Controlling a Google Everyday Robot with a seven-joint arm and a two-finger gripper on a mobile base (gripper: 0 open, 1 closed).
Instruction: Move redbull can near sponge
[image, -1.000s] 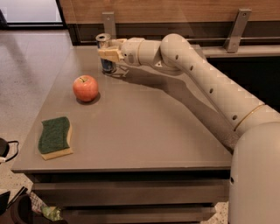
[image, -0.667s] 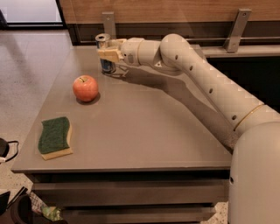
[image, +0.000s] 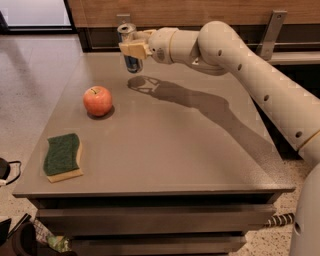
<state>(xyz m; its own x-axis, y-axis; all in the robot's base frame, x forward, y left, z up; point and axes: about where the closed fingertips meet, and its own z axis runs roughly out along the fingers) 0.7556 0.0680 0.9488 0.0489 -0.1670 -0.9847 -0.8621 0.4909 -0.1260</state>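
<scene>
The redbull can (image: 131, 64), slim, silver and blue with a silver top, hangs upright above the far left part of the grey table (image: 165, 145), clear of its surface. My gripper (image: 132, 49) is shut on the can around its upper half, with the cream arm reaching in from the right. The sponge (image: 62, 156), dark green on top with a yellow base, lies flat at the table's front left corner, far from the can.
A round red-orange apple (image: 97, 100) sits on the table's left side, between the can and the sponge. A wooden wall with metal brackets (image: 269, 30) runs behind the table. Dark objects lie on the floor at lower left (image: 20, 240).
The can, which stood on the table at the far edge in my grip, is now lifted off the surface. The camera view has not changed.
</scene>
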